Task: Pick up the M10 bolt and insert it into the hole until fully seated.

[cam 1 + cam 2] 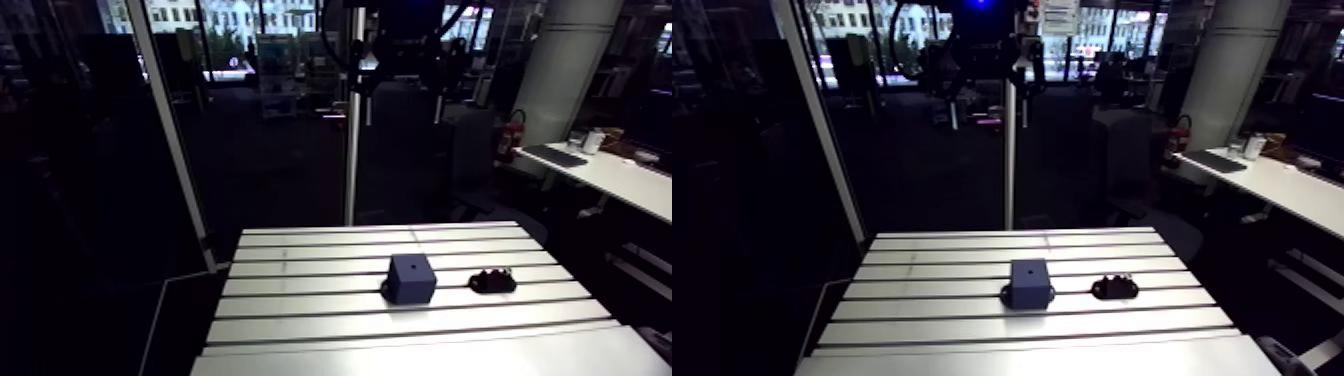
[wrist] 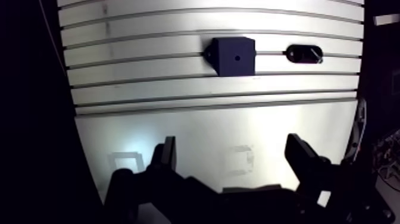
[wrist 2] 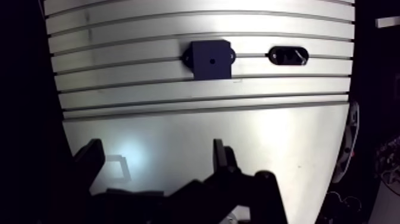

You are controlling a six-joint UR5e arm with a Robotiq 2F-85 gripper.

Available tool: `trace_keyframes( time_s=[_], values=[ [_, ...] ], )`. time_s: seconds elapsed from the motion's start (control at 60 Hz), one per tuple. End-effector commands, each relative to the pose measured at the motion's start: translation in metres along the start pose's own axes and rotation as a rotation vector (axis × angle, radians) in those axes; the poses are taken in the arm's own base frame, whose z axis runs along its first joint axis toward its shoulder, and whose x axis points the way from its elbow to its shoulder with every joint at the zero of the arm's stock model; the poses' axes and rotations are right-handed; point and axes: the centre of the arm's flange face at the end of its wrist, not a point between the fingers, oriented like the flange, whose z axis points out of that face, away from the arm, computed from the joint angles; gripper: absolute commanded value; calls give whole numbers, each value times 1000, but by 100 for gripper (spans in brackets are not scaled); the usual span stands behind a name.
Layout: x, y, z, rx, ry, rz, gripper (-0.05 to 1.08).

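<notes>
The M10 bolt cannot be picked out on its own. The likeliest place for it is a black oval holder (image 2: 305,53) on the table, where something dark and lumpy lies, too small to name with any certainty. The holder sits far ahead of the gripper (image 2: 232,143), roughly in line with one of its fingers (image 2: 296,149).

Just beside the holder, apart from it and on the same slot line, stands a dark blue block (image 2: 233,56). It has a small round hole (image 2: 237,59) in its upper face and a short tab at its base on either side. The block lies straight ahead of the gap between the fingers, also well away from them.

The gripper is spread wide, with nothing between its fingers. Only a bare stretch of the slotted aluminium table (image 2: 208,119) lies beneath them. In the arm view the block and holder rest upright side by side near the middle of the table.
</notes>
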Motion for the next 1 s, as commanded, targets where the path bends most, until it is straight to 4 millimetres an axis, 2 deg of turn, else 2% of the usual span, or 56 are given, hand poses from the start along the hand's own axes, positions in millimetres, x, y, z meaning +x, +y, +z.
trace_keyframes(
  time_s=[0.017, 1.0],
  values=[
    [33, -16, -7, 30, -10, -51, 1],
    [29, -15, -9, 24, -6, -61, 1]
  ],
)
